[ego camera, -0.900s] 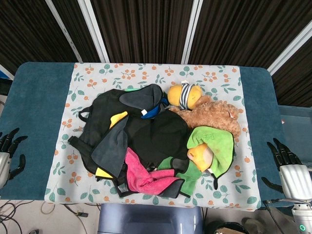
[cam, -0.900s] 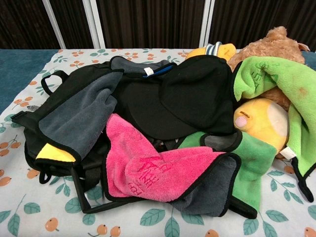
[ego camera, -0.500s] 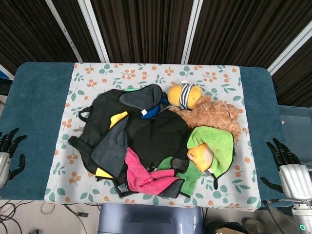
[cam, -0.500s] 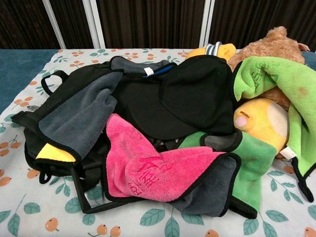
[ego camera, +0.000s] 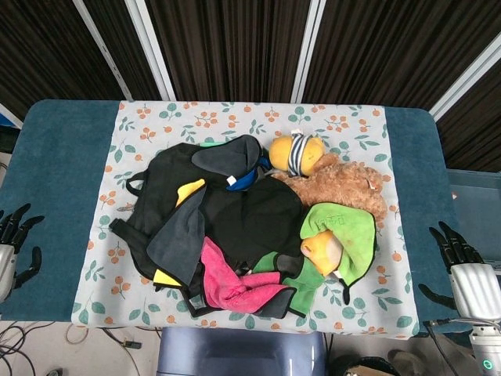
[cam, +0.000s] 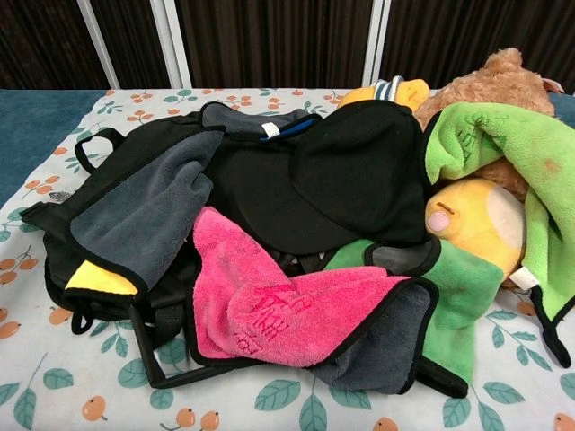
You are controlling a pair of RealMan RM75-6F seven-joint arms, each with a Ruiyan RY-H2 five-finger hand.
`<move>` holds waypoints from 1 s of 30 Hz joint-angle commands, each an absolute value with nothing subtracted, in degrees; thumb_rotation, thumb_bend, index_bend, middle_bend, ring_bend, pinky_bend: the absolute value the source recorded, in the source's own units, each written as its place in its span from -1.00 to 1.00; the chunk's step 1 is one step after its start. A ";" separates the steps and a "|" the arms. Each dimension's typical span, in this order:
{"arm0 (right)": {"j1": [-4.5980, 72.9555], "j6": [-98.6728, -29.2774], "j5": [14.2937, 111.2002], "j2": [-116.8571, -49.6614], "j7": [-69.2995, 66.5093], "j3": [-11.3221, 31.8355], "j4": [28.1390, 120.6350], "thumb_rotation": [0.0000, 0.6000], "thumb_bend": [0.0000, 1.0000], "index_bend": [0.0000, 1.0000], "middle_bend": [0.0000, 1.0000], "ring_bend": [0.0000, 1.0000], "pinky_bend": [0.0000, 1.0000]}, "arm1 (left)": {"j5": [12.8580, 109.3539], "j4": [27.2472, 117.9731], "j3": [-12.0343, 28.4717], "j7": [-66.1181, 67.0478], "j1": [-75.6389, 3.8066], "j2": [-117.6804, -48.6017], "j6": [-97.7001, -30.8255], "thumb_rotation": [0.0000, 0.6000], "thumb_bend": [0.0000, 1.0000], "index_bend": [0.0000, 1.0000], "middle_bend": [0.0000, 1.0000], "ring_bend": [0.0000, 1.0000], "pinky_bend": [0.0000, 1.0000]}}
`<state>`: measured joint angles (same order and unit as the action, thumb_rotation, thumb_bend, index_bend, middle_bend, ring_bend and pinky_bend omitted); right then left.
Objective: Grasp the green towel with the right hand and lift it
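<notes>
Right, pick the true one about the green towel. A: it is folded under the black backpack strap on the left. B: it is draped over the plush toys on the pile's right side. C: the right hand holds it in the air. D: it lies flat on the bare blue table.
B: the green towel drapes over the yellow plush and brown teddy, while the right hand sits apart at the table edge.

I seem to work in a lab: a blue padded table (ego camera: pixel 63 164) under a fruit-print cloth (ego camera: pixel 329 121), dark slatted wall panels (ego camera: pixel 227 47) behind.
</notes>
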<state>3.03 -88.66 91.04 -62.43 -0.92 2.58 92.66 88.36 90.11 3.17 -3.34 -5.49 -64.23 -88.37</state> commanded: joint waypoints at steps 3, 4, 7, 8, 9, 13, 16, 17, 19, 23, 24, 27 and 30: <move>4.03 -86.50 91.68 -62.33 -4.85 1.82 93.42 1.00 -0.82 -0.95 -1.00 -0.84 -0.48 | 87.71 90.40 3.31 -3.71 -5.31 -64.20 -88.32 1.00 0.13 -0.64 -0.91 -0.84 -1.00; 4.43 -85.73 91.80 -62.21 -6.35 1.67 93.54 1.00 -0.80 -0.95 -1.00 -0.85 -0.48 | 87.59 90.49 3.37 -3.79 -5.31 -64.17 -88.30 1.00 0.13 -0.64 -0.91 -0.84 -1.00; 5.89 -83.58 91.54 -61.75 -9.58 1.98 93.49 1.00 -0.74 -0.95 -1.00 -0.85 -0.48 | 87.45 90.49 3.44 -3.94 -5.25 -64.17 -88.37 1.00 0.13 -0.64 -0.91 -0.84 -1.00; 6.41 -82.70 91.19 -61.45 -10.00 2.19 93.63 1.00 -0.74 -0.95 -0.99 -0.85 -0.48 | 87.45 90.46 3.42 -3.97 -5.23 -64.20 -88.38 1.00 0.13 -0.64 -0.91 -0.84 -1.00; 6.96 -81.96 90.88 -61.16 -10.33 2.49 93.83 1.00 -0.74 -0.95 -0.98 -0.85 -0.48 | 87.48 90.42 3.38 -3.98 -5.21 -64.24 -88.39 1.00 0.13 -0.64 -0.91 -0.84 -1.00; 9.97 -78.13 88.79 -60.01 -12.38 4.46 95.78 1.00 -0.74 -0.95 -0.94 -0.83 -0.48 | 87.69 90.30 3.26 -3.60 -5.26 -64.43 -88.29 1.00 0.13 -0.64 -0.91 -0.84 -1.00; 11.36 -76.18 87.81 -59.49 -12.29 5.12 97.69 1.00 -0.75 -0.95 -0.89 -0.79 -0.48 | 87.71 90.37 3.19 -3.30 -5.27 -64.51 -88.20 1.00 0.13 -0.64 -0.91 -0.84 -1.00; 11.57 -75.88 87.57 -59.44 -12.13 5.24 98.15 1.00 -0.75 -0.95 -0.86 -0.76 -0.48 | 87.70 90.39 3.19 -3.25 -5.27 -64.53 -88.19 1.00 0.13 -0.64 -0.91 -0.84 -1.00; 11.99 -75.40 86.73 -59.75 -11.69 5.61 99.69 1.00 -0.75 -0.94 -0.82 -0.72 -0.48 | 87.65 90.44 3.21 -3.12 -5.27 -64.54 -88.16 1.00 0.13 -0.64 -0.91 -0.84 -1.00; 12.40 -74.27 85.65 -61.12 -9.92 5.23 102.36 1.00 -0.76 -0.90 -0.80 -0.70 -0.48 | 87.31 90.62 3.27 -3.04 -5.21 -64.51 -88.05 1.00 0.13 -0.64 -0.91 -0.84 -1.00; 12.61 -73.76 85.68 -61.46 -9.29 4.96 102.90 1.00 -0.76 -0.89 -0.80 -0.70 -0.48 | 87.30 90.62 3.29 -3.03 -5.22 -64.50 -88.05 1.00 0.13 -0.64 -0.91 -0.84 -1.00; 13.38 -72.55 85.85 -62.57 -7.36 4.57 104.20 1.00 -0.76 -0.87 -0.78 -0.70 -0.48 | 87.22 90.64 3.30 -3.12 -5.22 -64.47 -87.95 1.00 0.13 -0.64 -0.91 -0.84 -1.00; 14.22 -71.88 85.46 -64.04 -5.09 4.81 105.26 1.00 -0.76 -0.85 -0.76 -0.68 -0.48 | 87.09 90.70 3.36 -3.16 -5.23 -64.43 -87.91 1.00 0.13 -0.64 -0.91 -0.84 -1.00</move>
